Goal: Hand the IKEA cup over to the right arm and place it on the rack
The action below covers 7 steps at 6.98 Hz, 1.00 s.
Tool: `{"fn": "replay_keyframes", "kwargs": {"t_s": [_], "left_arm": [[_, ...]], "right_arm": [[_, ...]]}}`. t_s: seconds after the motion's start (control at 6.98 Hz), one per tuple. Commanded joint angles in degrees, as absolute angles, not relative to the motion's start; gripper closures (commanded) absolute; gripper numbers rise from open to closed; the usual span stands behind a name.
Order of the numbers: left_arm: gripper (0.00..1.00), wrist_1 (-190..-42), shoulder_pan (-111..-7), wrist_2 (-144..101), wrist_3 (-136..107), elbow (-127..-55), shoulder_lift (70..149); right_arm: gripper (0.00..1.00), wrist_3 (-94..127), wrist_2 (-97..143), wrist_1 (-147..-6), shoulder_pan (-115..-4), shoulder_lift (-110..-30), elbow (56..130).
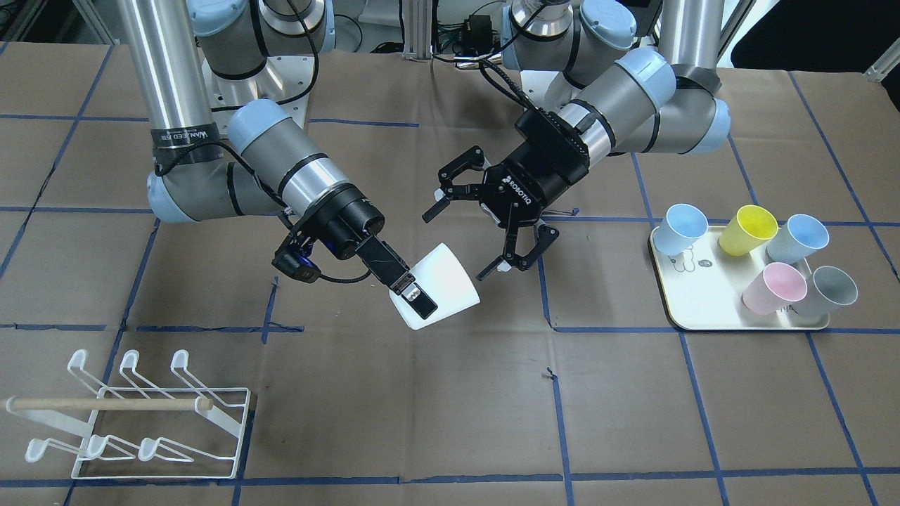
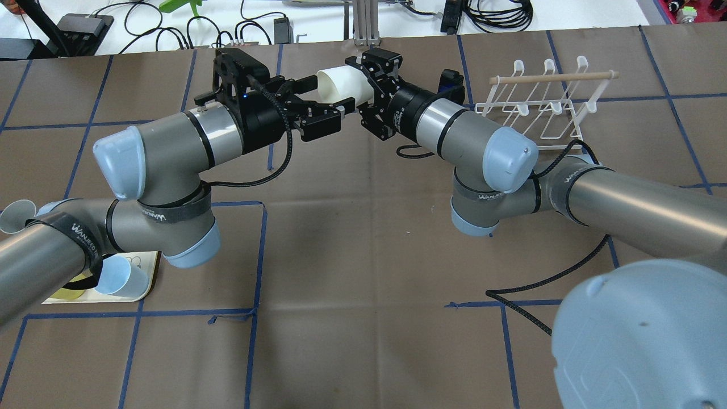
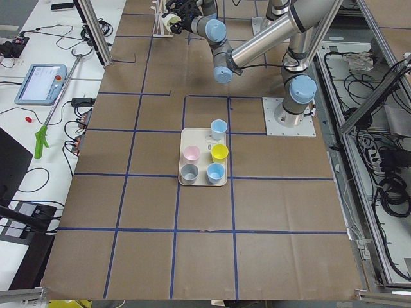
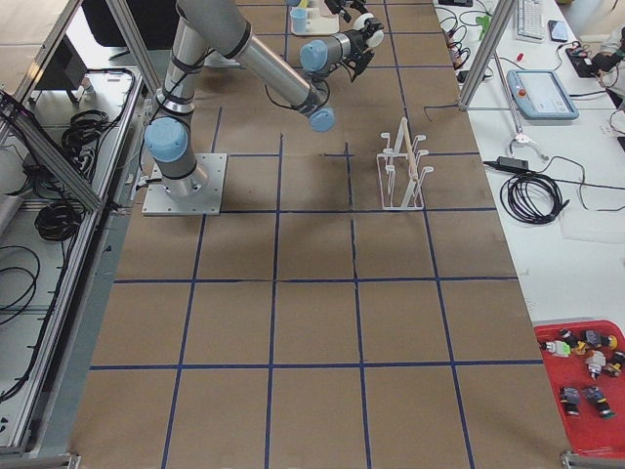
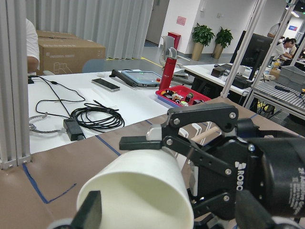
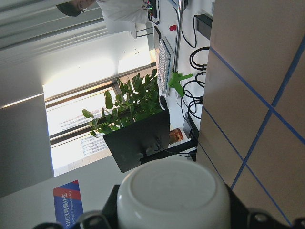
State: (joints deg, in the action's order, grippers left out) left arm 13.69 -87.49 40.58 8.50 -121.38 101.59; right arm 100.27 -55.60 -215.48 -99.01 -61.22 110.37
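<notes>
Over to the cream tray on the brown-papered worktop, crossed by blue tape lines. Carrying five cups, mouths up: pale blue cup, yellow cup and a second blue cup in one row, pink cup and grey cup just beside them in the other. Out past the worktop's edge, on the white bench: a touchscreen pendant, a green grabber tool, a coiled black cable. Further along, a red parts tray with small bits too tiny to name. Behind all that, a cardboard box, a red bottle and potted plants.
</notes>
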Motion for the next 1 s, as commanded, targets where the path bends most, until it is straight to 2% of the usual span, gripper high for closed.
{"fn": "replay_keyframes", "kwargs": {"t_s": [0.0,0.43,0.86], "left_arm": [[0.02,13.45,-80.72,37.81,8.26,-122.42,99.94],[0.02,4.88,-76.38,39.80,8.44,-120.60,98.79],[0.01,-19.43,-80.66,60.49,8.35,-108.41,99.67]], "right_arm": [[0.56,97.49,-55.63,-215.33,-95.65,-61.26,108.99],[0.56,69.99,-56.51,-215.42,-91.42,-61.34,105.82],[0.58,31.37,-64.30,-215.51,-89.04,-61.35,105.91]]}}
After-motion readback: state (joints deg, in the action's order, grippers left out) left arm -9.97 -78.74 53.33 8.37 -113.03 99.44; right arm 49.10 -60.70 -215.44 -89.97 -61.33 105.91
